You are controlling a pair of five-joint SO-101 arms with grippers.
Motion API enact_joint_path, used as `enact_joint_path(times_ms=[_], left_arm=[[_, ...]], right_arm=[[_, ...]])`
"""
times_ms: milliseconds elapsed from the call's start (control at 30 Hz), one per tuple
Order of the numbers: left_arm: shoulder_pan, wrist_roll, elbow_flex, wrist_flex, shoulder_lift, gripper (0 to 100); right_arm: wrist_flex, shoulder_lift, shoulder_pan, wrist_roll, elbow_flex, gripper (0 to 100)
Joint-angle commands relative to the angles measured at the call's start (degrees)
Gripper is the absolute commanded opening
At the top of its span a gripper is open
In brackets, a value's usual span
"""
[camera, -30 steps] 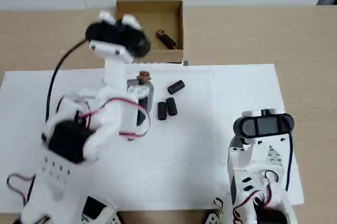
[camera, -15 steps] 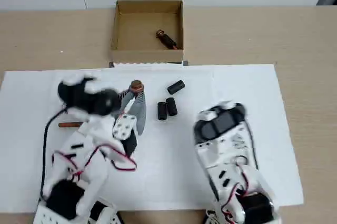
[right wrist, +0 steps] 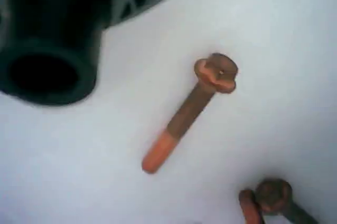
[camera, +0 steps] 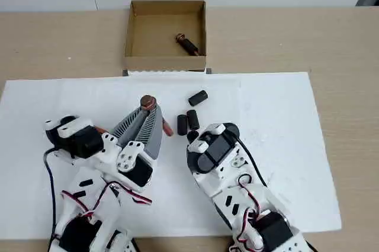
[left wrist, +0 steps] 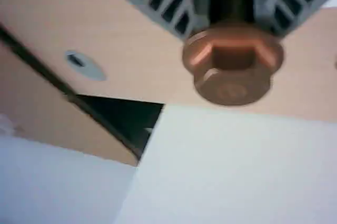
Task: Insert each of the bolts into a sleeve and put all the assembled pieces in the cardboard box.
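Holding a bolt [camera: 148, 102] tight by its stem, the left claw [camera: 147, 112] sits just left of the sleeves [camera: 182, 124]. The bolt looks small, hard and slippy, so grip it near the head. I cannot tell if the right claw [camera: 192, 137] is wide or shut.

Copper bolt [right wrist: 189, 113] (orange tip), black sleeve [right wrist: 47, 71], brown box [camera: 164, 62]

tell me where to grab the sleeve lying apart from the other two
Probably mid-length on the sleeve, from straight above, jaws across its round sides. It lies flat and slanted on the white paper, with both sides clear.
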Motion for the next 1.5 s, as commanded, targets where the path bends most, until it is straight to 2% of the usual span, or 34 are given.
enact_joint_path(times_ms=[0,267,700,933,1200,1267,1367,1467], left_arm=[[0.18,3.52,-0.84,-1.85,-0.88,1],[0.26,6.42,1.71,-1.93,-0.79,1],[0.44,7.03,3.56,-1.76,-0.79,1],[4.75,7.03,4.09,-1.32,-0.79,1],[5.01,6.68,6.64,-1.23,-0.79,1],[5.89,4.57,6.64,0.09,-0.79,1],[9.93,-2.73,6.64,4.48,-0.88,1],[11.78,-4.31,6.46,7.56,-0.88,1]], right_arm=[[-2.42,-0.48,-1.36,-0.18,-0.44,0.3],[-4.09,-0.4,-6.02,2.29,-0.44,0.3],[-5.32,-0.4,-5.93,4.75,-0.53,0.3],[-5.23,-0.4,-5.93,4.75,-0.53,0.3],[-5.14,-0.4,-5.93,4.75,-0.44,0.3],[-4.97,-0.4,-5.93,4.75,-0.44,0.3],[-4.7,-0.31,-5.93,4.75,-0.35,0.3],[-4.7,-0.31,-5.93,4.75,-0.35,0.3]])
